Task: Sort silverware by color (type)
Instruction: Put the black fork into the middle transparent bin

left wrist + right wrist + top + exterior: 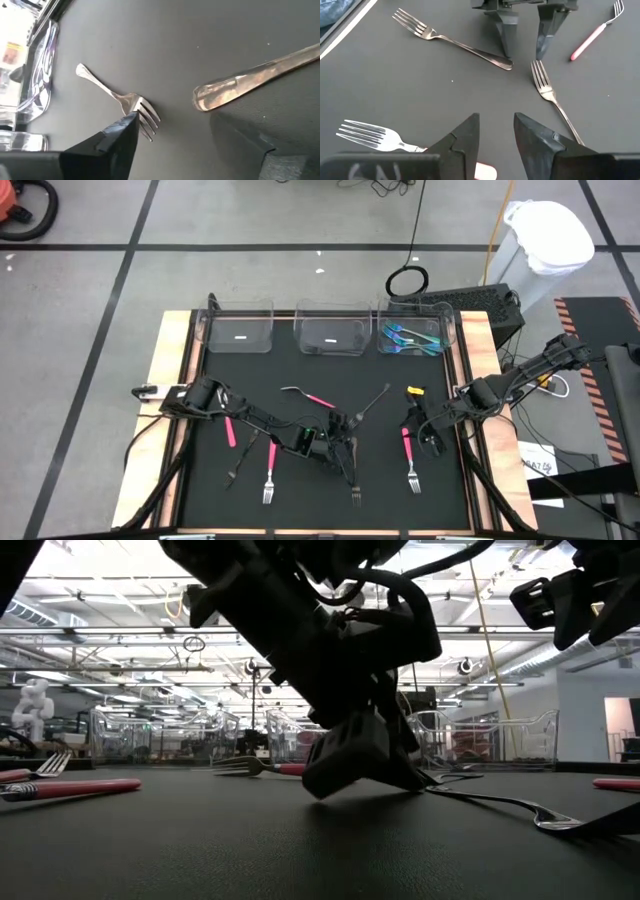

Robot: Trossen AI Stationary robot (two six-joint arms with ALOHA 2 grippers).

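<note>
Silverware is scattered on the black tabletop (250, 365). Two dark forks lie near its middle: one (450, 41) slanted toward the far edge, one (551, 95) toward the near edge. Pink-handled forks (270, 472) lie toward the near edge on both sides; teal-handled pieces (412, 340) sit in the far-right clear bin (448, 330), the other two bins (238, 330) alongside along the far edge.

Left pincer (525, 42) is down at the tabletop's middle, fingers parted, tips on either side of the nearer dark fork's handle end, gripping nothing. Right pincer (496, 135) hovers near the right edge, fingers partly parted, holding nothing.

Low view: workshop room, ceiling lights, bins seen edge-on; arm bulk hides the centre. Left wrist view alone shows the handle end close up.
</note>
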